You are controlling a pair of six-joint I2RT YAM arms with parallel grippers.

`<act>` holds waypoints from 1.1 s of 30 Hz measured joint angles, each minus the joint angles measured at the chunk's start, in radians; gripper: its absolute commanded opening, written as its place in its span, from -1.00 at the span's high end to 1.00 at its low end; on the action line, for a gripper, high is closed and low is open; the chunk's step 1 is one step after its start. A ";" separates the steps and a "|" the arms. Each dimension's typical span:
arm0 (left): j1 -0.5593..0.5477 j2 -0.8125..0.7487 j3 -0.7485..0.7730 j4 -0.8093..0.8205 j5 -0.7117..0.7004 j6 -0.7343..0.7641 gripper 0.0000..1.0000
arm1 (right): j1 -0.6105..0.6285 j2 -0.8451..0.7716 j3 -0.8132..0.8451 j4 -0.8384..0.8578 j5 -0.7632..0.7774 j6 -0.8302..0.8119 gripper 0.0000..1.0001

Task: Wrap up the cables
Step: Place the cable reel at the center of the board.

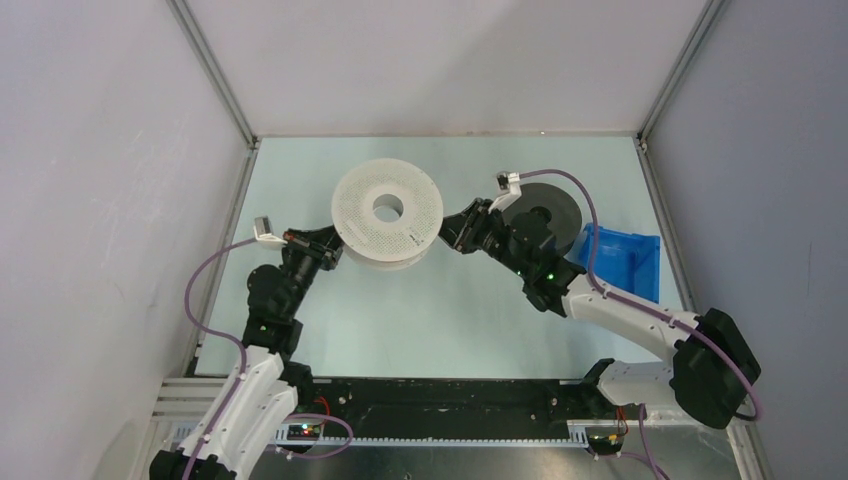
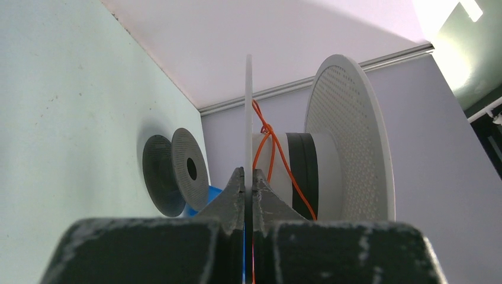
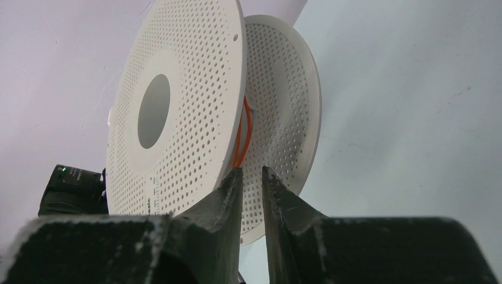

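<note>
A pale green table [image 1: 450,320] stands inside plain grey walls, and both arms reach to the middle of it. The left gripper [image 2: 249,174] is closed tightly on the thin rim of one flange [image 2: 248,106] of the white spool [image 1: 355,215], so it holds the spool lifted and tilted above the table. The right gripper [image 3: 251,174] is at the opposite side of the same spool. Its jaws stand only a little apart, pointing into the slot between the two flanges, and nothing is visibly between them. The orange cable [image 2: 264,129] lies in this slot. It makes a few loose, crossing turns with a small knot around the hub, and one strand runs down to just beside the right gripper's fingertips. Whether it touches them I cannot tell. No other cable can be made out with certainty. Further out, a dark grey spool [image 1: 555,215] rests behind the right arm, and a blue bin [image 1: 625,260] is next to it. In my judgement the wrapping has begun but is far from finished: most of the hub is bare, the turns are slack, and the free strand must be taken and wound on.
</note>
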State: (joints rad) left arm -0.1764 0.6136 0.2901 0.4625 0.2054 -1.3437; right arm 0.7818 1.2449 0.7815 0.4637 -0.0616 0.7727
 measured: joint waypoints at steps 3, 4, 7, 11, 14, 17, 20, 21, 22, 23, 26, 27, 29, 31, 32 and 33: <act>0.000 0.001 0.000 -0.001 -0.002 0.000 1.00 | -0.003 -0.006 -0.009 -0.002 -0.002 0.001 0.56; 0.000 0.001 0.000 -0.001 -0.002 0.000 1.00 | -0.005 -0.010 -0.013 -0.002 -0.004 0.001 0.56; -0.001 0.002 0.000 -0.002 -0.005 0.001 1.00 | -0.013 -0.026 -0.023 -0.018 -0.008 0.001 0.56; -0.001 0.017 0.000 -0.003 -0.018 0.007 1.00 | -0.019 -0.077 -0.032 -0.057 -0.006 0.000 0.56; 0.003 0.044 0.000 0.000 -0.021 0.016 1.00 | -0.020 -0.129 -0.046 -0.099 0.000 -0.006 0.56; 0.018 0.095 0.002 -0.008 -0.017 0.047 1.00 | -0.017 -0.192 -0.080 -0.124 0.006 -0.011 0.55; 0.040 0.147 0.002 -0.014 -0.008 0.076 1.00 | -0.011 -0.253 -0.117 -0.158 0.021 -0.021 0.54; 0.050 0.166 0.003 -0.016 -0.003 0.082 1.00 | -0.010 -0.269 -0.127 -0.168 0.026 -0.026 0.54; 0.062 0.184 0.006 -0.017 0.005 0.089 1.00 | -0.010 -0.282 -0.134 -0.181 0.029 -0.032 0.53; 0.074 0.204 0.010 -0.017 0.014 0.098 1.00 | -0.009 -0.293 -0.139 -0.189 0.036 -0.035 0.53; 0.113 0.263 0.021 -0.016 0.045 0.126 1.00 | -0.006 -0.317 -0.147 -0.212 0.056 -0.048 0.53; 0.124 0.280 0.024 -0.016 0.055 0.134 0.99 | -0.006 -0.323 -0.148 -0.216 0.059 -0.051 0.53; 0.161 0.328 0.035 -0.015 0.087 0.157 1.00 | -0.006 -0.335 -0.148 -0.221 0.066 -0.058 0.52; 0.192 0.370 0.043 -0.015 0.109 0.177 1.00 | -0.005 -0.343 -0.148 -0.221 0.072 -0.063 0.52; 0.205 0.391 0.047 -0.014 0.118 0.181 1.00 | -0.005 -0.346 -0.148 -0.221 0.073 -0.067 0.52; 0.218 0.417 0.052 -0.013 0.126 0.187 1.00 | -0.004 -0.349 -0.149 -0.221 0.075 -0.069 0.52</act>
State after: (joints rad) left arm 0.0414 1.0309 0.3420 0.4492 0.3313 -1.1572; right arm 0.7780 0.8963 0.6323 0.2428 0.0132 0.7036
